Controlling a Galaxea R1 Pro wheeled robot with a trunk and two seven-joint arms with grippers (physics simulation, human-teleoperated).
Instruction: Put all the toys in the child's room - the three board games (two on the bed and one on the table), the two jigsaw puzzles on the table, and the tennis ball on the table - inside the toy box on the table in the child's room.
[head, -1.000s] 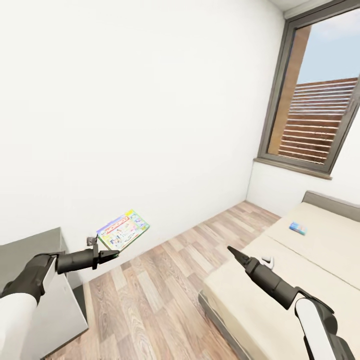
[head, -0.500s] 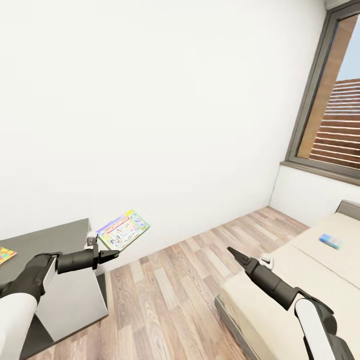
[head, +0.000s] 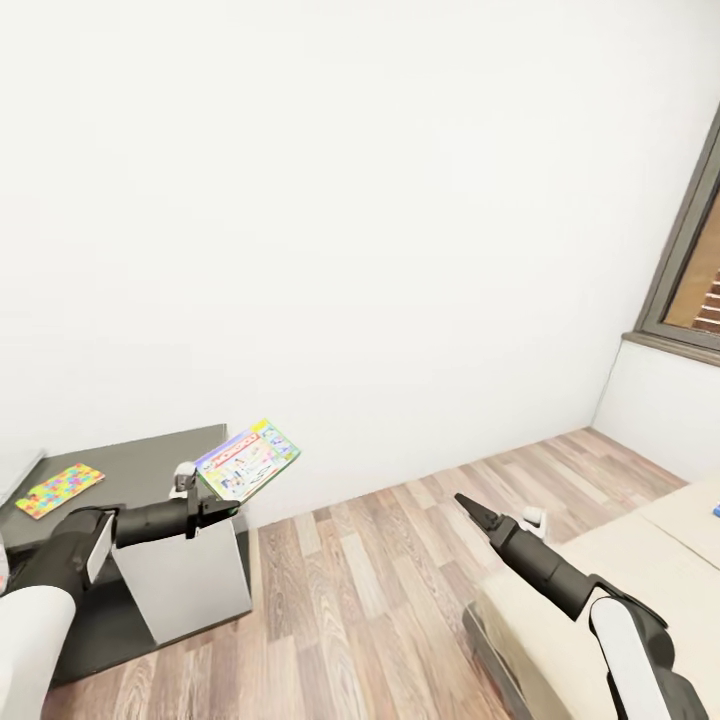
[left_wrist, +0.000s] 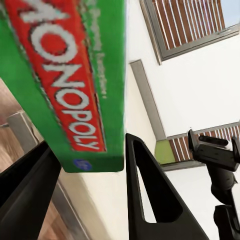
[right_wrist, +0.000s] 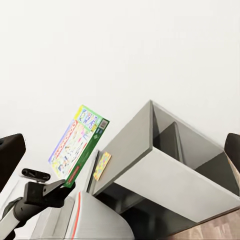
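Left gripper (head: 222, 507): closed on the lower edge of the board game (head: 247, 460), holding it up in the air, tilted, with the printed cover facing up. In the left wrist view the green side with the red title band (left_wrist: 70, 85) sits between the two dark fingers (left_wrist: 150, 195).

Right gripper (head: 468, 504): stretched forward over the floor, holding nothing. In the head view the fingers come together to a point; in the right wrist view the two tips stand at the far edges of the picture, so I cannot tell how far it is open.

Jigsaw puzzle (head: 60, 489): one multicoloured square lies flat on the dark-grey desk (head: 150, 460), well to the left of the held game.

Desk: it stands against the white wall (head: 380, 220), below and behind the left gripper, with a light-grey side panel (head: 185, 590).

Bed (head: 600, 570): beige, under the right arm.

Window (head: 695, 270): dark frame at the right edge.

Floor (head: 380, 570): wood planks between the desk and the bed.
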